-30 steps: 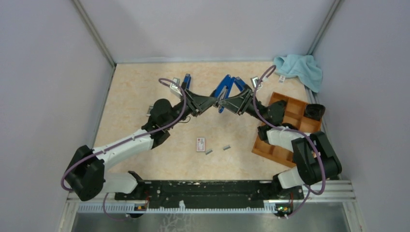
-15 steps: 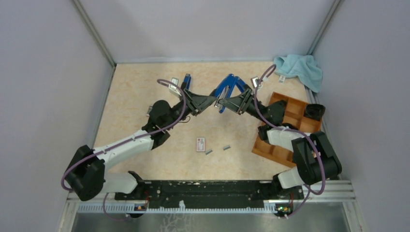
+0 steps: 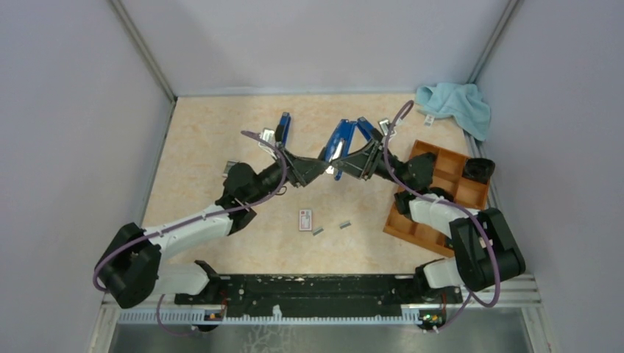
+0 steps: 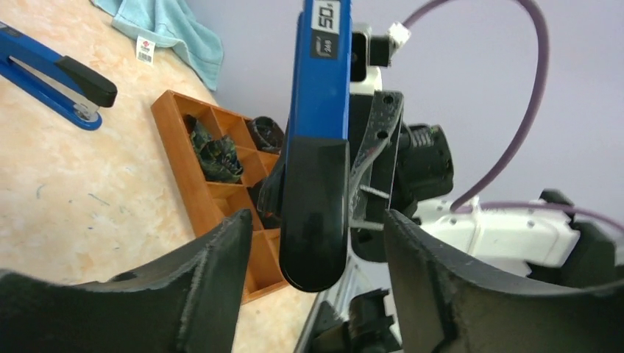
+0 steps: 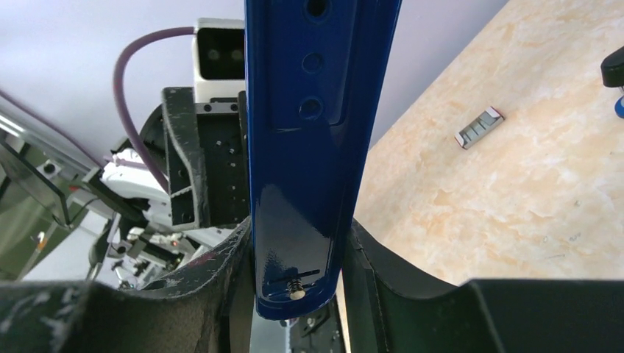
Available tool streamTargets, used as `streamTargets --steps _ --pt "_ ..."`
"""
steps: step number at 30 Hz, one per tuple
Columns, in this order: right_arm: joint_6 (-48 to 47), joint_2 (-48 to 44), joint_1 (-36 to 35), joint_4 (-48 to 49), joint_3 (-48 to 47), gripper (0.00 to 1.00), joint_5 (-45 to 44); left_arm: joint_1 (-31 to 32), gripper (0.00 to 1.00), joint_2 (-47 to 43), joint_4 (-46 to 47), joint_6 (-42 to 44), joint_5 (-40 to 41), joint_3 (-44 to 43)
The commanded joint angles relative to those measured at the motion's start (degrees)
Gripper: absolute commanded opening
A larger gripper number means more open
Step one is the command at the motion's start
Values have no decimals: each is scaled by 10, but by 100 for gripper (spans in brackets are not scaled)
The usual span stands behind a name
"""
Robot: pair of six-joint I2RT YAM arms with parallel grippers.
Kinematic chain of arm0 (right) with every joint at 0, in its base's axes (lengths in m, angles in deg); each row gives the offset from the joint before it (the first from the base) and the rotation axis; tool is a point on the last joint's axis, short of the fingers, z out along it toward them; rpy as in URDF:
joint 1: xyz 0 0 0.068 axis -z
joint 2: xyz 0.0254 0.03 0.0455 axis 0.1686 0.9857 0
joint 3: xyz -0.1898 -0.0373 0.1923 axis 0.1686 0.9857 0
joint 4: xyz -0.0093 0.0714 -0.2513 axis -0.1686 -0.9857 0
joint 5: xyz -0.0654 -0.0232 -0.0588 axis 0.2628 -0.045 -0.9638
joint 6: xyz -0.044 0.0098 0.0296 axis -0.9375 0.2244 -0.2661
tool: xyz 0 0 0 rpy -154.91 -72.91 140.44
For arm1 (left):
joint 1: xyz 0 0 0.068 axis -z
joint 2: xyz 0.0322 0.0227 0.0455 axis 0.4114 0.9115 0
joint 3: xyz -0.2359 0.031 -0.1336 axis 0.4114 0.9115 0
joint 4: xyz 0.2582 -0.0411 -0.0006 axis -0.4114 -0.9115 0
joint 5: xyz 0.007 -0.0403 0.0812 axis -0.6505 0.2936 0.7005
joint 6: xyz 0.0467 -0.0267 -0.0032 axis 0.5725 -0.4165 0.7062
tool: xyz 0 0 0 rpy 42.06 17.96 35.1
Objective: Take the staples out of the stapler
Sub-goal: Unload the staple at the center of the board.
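My right gripper [image 3: 346,157] is shut on the blue base of an opened stapler [image 3: 341,137] and holds it above the table; in the right wrist view [image 5: 298,254] the base [image 5: 316,132] is clamped between both fingers. My left gripper [image 3: 324,162] is open. In the left wrist view [image 4: 316,254] the stapler's blue top arm with its black end cap [image 4: 315,206] hangs between the spread fingers without touching them. Two short grey strips of staples [image 3: 318,231] [image 3: 344,223] lie on the table in front of the arms.
A second blue stapler [image 3: 282,126] [image 4: 51,73] lies at the back. A small white box with a red label [image 3: 305,219] [image 5: 480,126] lies near the staples. A wooden compartment tray [image 3: 434,195] [image 4: 184,162] stands at the right, a teal cloth [image 3: 456,103] at the back right.
My left gripper has opened around the stapler's black end. The right gripper has tilted the held stapler slightly. The second stapler shows more fully.
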Motion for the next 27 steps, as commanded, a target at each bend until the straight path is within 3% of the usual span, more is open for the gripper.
streamTargets --steps 1,4,5,10,14,16,19,20,23,27 --pt "-48 -22 3 31 -20 0 26 2 77 -39 53 119 -39 37" --pt "-97 -19 12 -1 -30 0 70 -3 98 -106 47 205 -27 90" --pt "-116 -16 15 -10 -35 0 89 -4 99 -136 40 234 -24 109" --pt "-229 -7 15 -79 -73 0 203 -9 99 -277 -11 342 -69 180" --pt "-305 -27 14 -162 -84 0 258 -9 99 -309 -5 344 -117 210" --pt "-406 -52 13 -298 -100 0 266 -9 99 -301 46 326 -130 235" --pt "-673 -90 -1 -591 -150 0 231 -9 99 -259 99 314 -159 242" --pt "-720 -95 -7 -648 -163 0 218 -9 99 -238 109 313 -165 238" --pt "-726 -92 -16 -654 -169 0 208 -9 99 -164 164 317 -169 228" --pt "-827 -79 -40 -749 -193 0 171 -9 97 -80 282 306 -159 231"
